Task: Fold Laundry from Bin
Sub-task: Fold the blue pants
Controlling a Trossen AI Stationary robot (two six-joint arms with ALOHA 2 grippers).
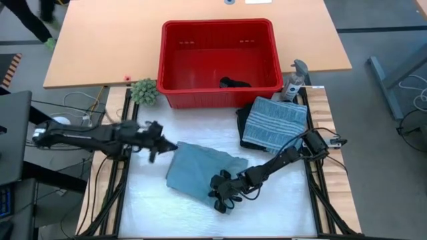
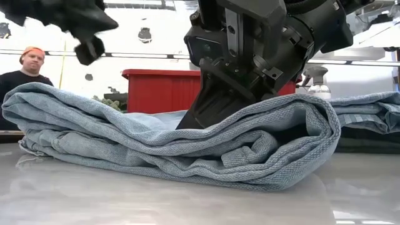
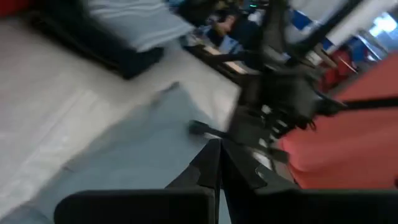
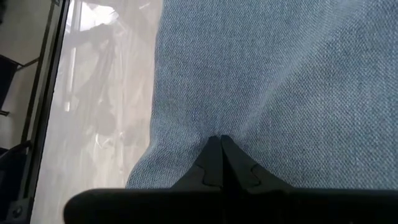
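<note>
High view: a red bin sits at the far side of the white table, with one dark garment left on its floor. Just in front of the bin's right corner lies a blue-grey striped cloth, folded, on top of a dark piece. A light blue denim piece lies in the middle of the table. The left gripper hangs by the denim's left edge, its fingers pressed together and holding nothing. The right gripper sits at the denim's near right corner. A small green plant stands beside the bin's left corner.

Low view: the denim lies in thick folded layers, and the right gripper's dark body bears down on top of it.

Left wrist view: closed fingertips point toward the denim — the picture is blurred.

Right wrist view: the fingertips are pressed together, their tips against the denim near its edge — no cloth shows between them.
</note>
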